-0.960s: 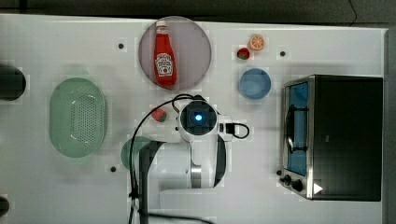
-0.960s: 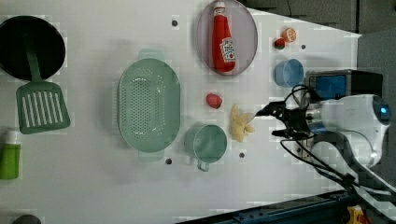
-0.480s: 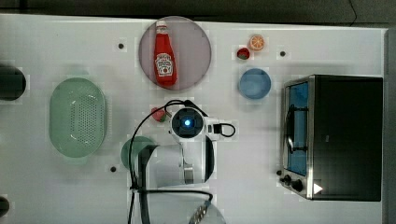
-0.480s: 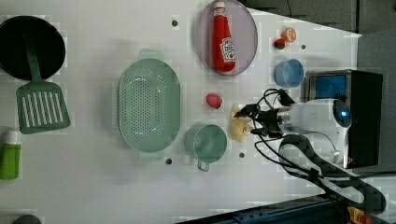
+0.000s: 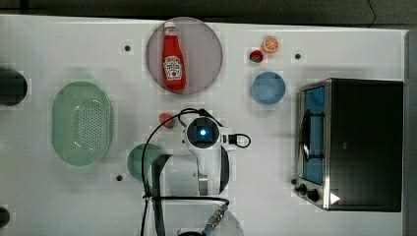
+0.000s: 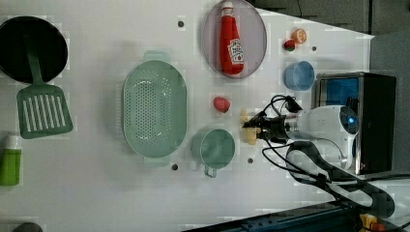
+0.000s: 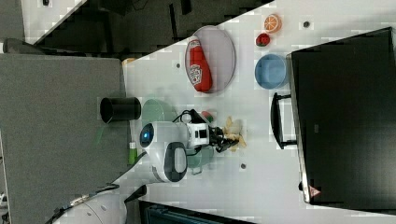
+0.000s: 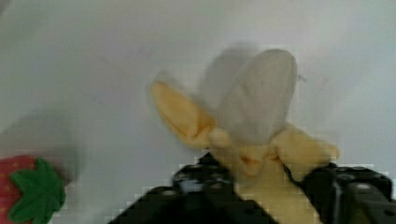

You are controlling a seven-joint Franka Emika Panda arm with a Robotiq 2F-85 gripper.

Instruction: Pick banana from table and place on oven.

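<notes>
Closing around the small pale yellow-cream peeled banana (image 8: 261, 154) mid-surface (image 5: 305, 216), the black jaws, wide open 1 second ago, now pinch its base; lifting toward the boxy black-topped oven (image 5: 366, 142) seems next.

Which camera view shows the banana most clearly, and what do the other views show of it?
The wrist view: the banana is large there, with pale flesh, opened peel flaps and the gripper astride its lower part. The left view and right view show a small pale shape at the gripper's tip.
</notes>
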